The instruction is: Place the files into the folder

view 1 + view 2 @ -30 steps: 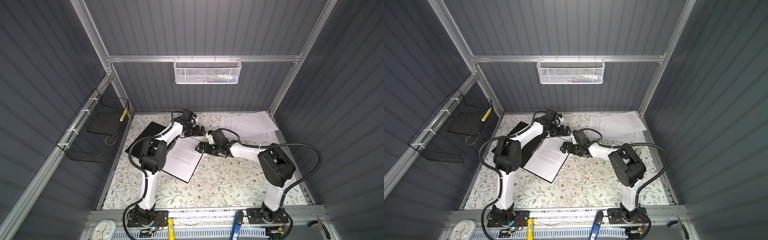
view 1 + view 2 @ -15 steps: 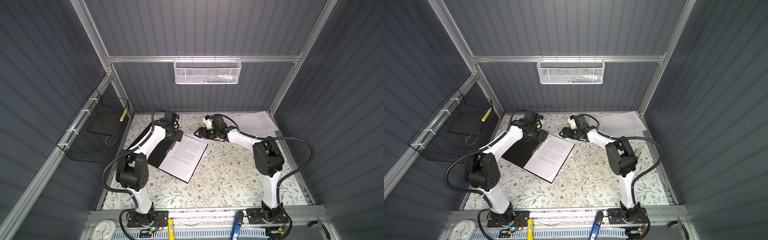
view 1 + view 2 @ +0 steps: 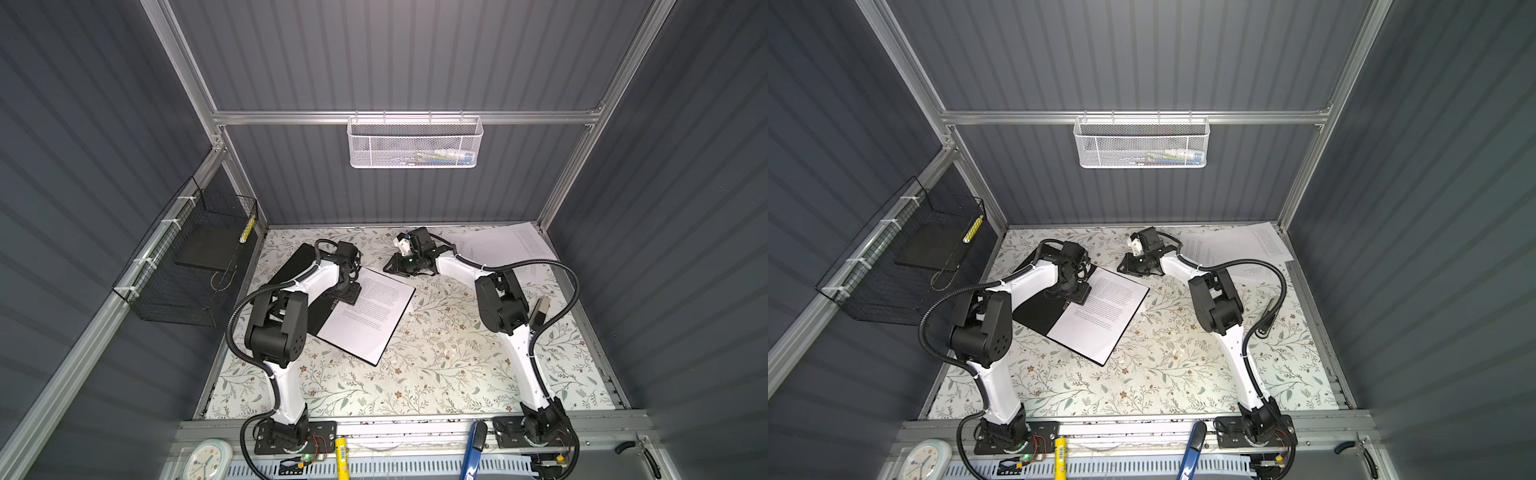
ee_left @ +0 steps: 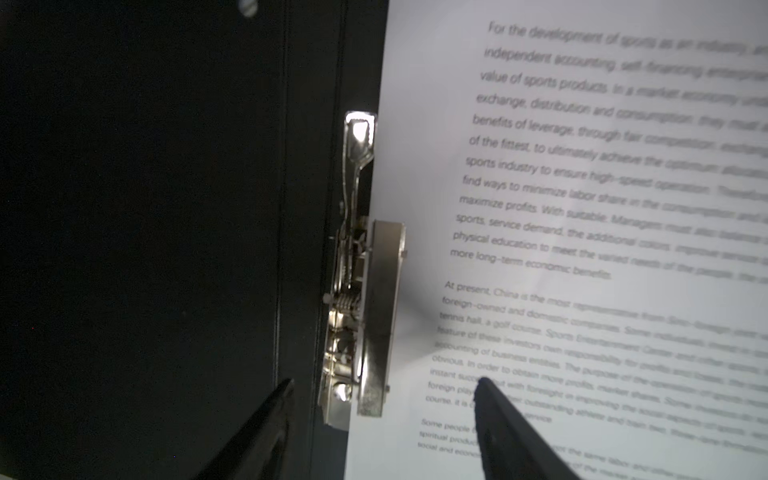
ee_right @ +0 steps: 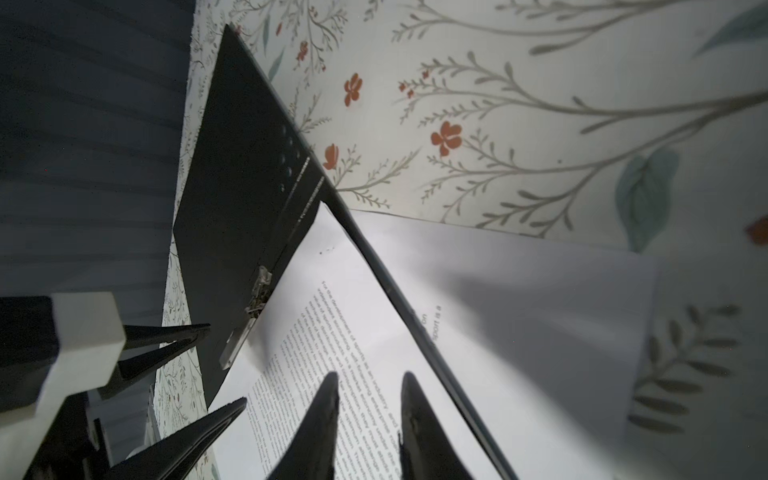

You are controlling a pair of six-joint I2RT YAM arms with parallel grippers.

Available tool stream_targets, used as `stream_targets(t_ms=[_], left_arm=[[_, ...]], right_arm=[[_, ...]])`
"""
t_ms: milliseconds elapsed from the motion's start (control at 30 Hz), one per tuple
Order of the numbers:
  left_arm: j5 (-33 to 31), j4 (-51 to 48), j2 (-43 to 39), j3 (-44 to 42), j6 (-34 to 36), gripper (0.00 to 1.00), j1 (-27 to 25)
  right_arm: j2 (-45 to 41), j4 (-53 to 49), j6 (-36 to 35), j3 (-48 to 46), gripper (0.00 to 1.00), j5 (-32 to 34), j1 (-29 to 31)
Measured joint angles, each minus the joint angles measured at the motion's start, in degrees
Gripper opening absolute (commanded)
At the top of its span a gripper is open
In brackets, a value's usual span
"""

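Top view: thin flat folder (image 3: 322,318), matte black inside, lies open left-centre on floral table (image 3: 436,365); white printed sheet (image 3: 374,316) on its right half.
Left wrist: left gripper (image 4: 384,380) spread, straddling shiny metal clip (image 4: 365,316) at the spine, gripping nothing.
Right wrist: right gripper (image 5: 370,376) narrowly parted, empty, over the sheet.

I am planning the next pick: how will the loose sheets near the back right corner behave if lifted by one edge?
Probably floppy: the loose sheets look thin and lie flat on the table, so they would likely droop. They overlap, so pushing may slide them apart, and a pinch may take only one.
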Motion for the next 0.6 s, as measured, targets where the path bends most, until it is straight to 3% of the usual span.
stream_targets(t_ms=[267, 600], left_arm=[[-3.34, 0.92, 0.24, -0.02, 0.22, 0.65, 0.07], [-4.0, 1.57, 2.71, 0.13, 0.68, 0.46, 0.44]], right_arm=[[2.01, -2.99, 1.66, 3.82, 0.22, 1.16, -0.09], [2.54, -4.9, 3.61, 5.77, 0.19, 2.16, -0.94]])
